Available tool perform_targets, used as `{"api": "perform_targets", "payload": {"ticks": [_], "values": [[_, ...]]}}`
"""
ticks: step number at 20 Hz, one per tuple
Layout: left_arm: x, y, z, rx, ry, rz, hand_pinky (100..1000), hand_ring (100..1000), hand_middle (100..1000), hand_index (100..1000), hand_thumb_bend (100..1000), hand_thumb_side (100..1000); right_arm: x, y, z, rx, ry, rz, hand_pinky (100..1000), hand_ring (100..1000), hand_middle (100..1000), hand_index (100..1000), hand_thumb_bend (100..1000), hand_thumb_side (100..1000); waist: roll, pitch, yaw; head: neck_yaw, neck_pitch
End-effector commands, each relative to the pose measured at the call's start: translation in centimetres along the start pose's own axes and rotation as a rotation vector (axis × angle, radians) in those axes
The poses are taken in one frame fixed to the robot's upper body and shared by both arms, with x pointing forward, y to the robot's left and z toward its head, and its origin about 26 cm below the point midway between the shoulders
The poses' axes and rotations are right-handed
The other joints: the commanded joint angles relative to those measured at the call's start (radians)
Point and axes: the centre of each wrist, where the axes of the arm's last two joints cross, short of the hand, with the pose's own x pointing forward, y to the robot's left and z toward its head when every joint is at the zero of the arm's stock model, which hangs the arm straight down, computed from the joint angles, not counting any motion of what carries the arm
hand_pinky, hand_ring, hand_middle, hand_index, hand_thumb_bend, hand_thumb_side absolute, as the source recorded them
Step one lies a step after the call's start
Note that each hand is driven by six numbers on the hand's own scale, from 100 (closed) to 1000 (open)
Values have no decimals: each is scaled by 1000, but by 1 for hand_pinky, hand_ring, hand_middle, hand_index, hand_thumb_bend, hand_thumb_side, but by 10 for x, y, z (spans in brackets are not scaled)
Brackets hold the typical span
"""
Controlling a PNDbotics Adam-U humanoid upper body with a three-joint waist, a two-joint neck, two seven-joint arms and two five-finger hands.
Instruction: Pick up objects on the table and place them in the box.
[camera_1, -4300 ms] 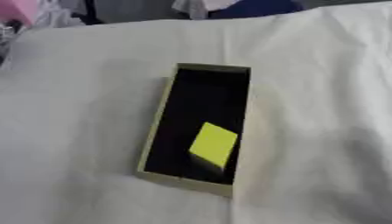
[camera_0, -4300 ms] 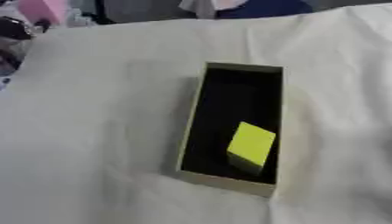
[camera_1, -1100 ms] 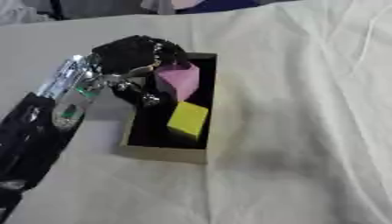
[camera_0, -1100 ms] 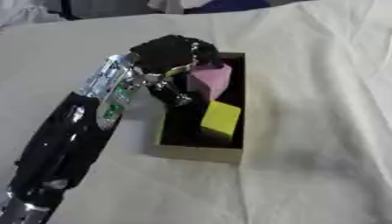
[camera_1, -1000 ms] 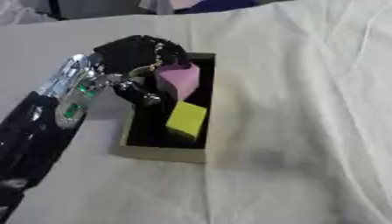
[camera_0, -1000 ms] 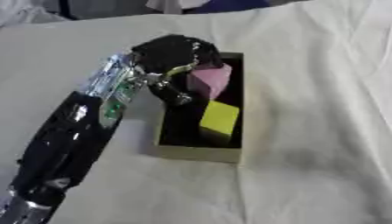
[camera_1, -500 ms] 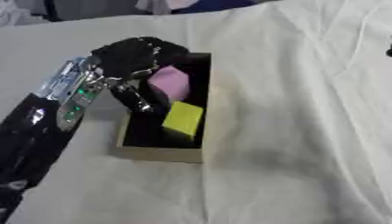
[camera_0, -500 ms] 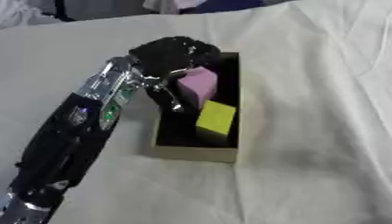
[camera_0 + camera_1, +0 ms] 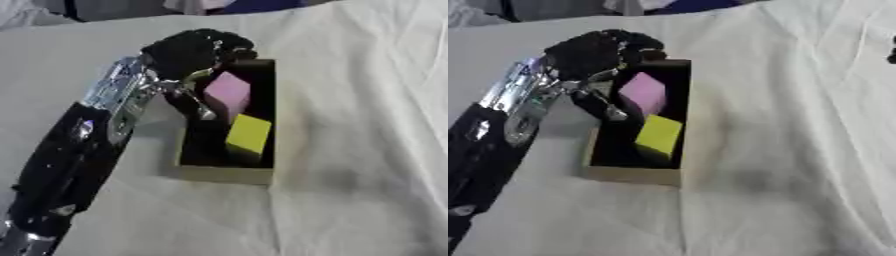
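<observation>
A long tan box [image 9: 226, 173] with a dark inside lies on the white cloth. In it a yellow block [image 9: 248, 137] rests near the front end. A pink block [image 9: 227, 95] stands tilted behind it, toward the far end. My left hand [image 9: 188, 52], black with a silver wrist, hangs over the box's far left corner. Its fingers curl over the pink block's far side and the thumb [image 9: 198, 106] lies along the block's left face. A bit of my right hand shows in the right eye view.
White cloth [image 9: 367, 150] with soft folds covers the table all round the box. My left forearm [image 9: 79, 160] crosses the lower left. Dark clutter lies past the far edge. A small dark bit of my right hand shows at the right edge.
My left hand came in from the left with the pink block and has lowered it into the box behind the yellow block. The camera has shifted too.
</observation>
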Motion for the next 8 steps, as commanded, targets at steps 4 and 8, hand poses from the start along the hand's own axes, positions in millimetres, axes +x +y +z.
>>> {"api": "perform_targets", "payload": {"ticks": [4, 8], "values": [[-5, 32, 25, 236, 93, 44, 765, 874, 858, 948, 100, 524, 3, -7, -4, -11, -38, 21, 812, 808, 569, 812, 100, 747, -12, -22, 11, -25, 10], [-11, 37, 60, 362, 212, 91, 746, 861, 845, 950, 100, 646, 3, -11, -4, -34, -49, 28, 812, 808, 572, 812, 100, 740, -20, -24, 25, -61, 10]]}}
